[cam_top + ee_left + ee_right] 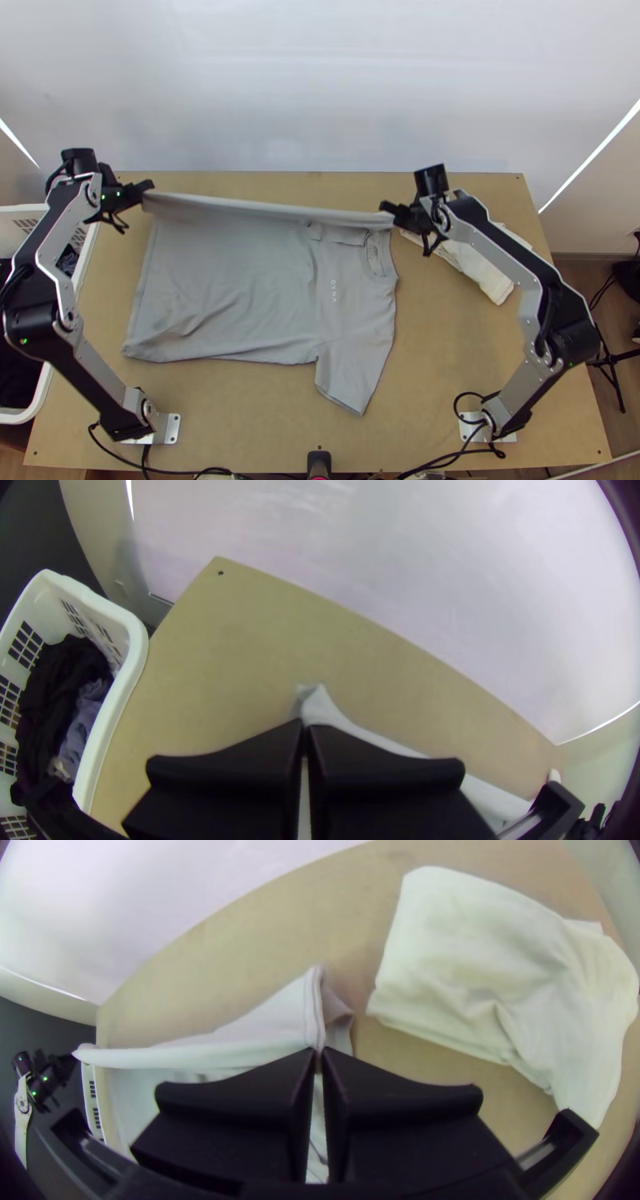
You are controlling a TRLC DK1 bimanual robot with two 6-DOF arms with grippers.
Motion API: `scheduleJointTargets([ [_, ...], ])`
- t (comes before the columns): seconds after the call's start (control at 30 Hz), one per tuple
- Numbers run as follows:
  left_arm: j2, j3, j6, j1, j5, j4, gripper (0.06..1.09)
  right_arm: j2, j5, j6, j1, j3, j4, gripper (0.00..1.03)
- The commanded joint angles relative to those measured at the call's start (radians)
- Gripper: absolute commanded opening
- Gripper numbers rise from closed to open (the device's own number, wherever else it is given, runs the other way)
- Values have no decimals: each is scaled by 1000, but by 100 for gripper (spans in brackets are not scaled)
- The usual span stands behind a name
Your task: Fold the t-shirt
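A: Where's the grey t-shirt (pixel 240 280)?

B: Spread on the light wooden table (pixel 464 360), between the two arms' bases and up toward the far edge. Its hem is on the left and its collar (pixel 374 254) on the right, and one short sleeve (pixel 352 380) points toward the near edge. The far side is drawn into a straight, raised strip from end to end.

A: And what holds that strip?

B: Both grippers. The left gripper (pixel 146 190) is closed on the hem-end corner; the right gripper (pixel 386 210) is closed on the shirt by the collar end. In each wrist view the two black fingers meet, with cloth pinched at their tips.

A: How are the arms posed?

B: The left arm (pixel 100 372) leans outward from its base to an elbow at the left, then angles up toward the far edge, its gripper turned inward. The right arm (pixel 496 248) bends out to the right at its elbow, then slants back toward the middle — so the grippers face each other across the shirt.

A: Anything farther out?

B: A cream garment (pixel 480 973), folded and a bit rumpled, lies beyond the collar end, near the right gripper. Left of the table stands a white laundry basket (pixel 137 647) with dark clothes (pixel 57 700) in it.
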Motion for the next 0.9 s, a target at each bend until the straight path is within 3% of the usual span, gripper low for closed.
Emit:
scheduleJointTargets([
  [0.0,-139,-193,91,21,55,-12,10,-97,-3,15,40,-165,-23,3],
  [0.43,-228,-420,195,38,78,-14,10,-128,-3,26,66,-263,-19,3],
  [0.47,-225,-426,197,36,78,-14,10,-128,-3,26,70,-267,-16,9],
  [0.57,-203,-440,209,41,78,9,12,-126,-5,26,79,-279,-17,40],
  [0.6,-186,-440,222,50,78,18,22,-126,-5,26,84,-280,-17,48],
  [0.7,-131,-431,255,87,76,26,87,-132,-5,58,92,-280,-37,79],
  [0.73,-116,-418,260,102,76,28,96,-137,-5,67,99,-276,-69,81],
  [0.87,-78,-351,274,173,81,8,104,-186,-11,150,119,-231,-269,85],
])
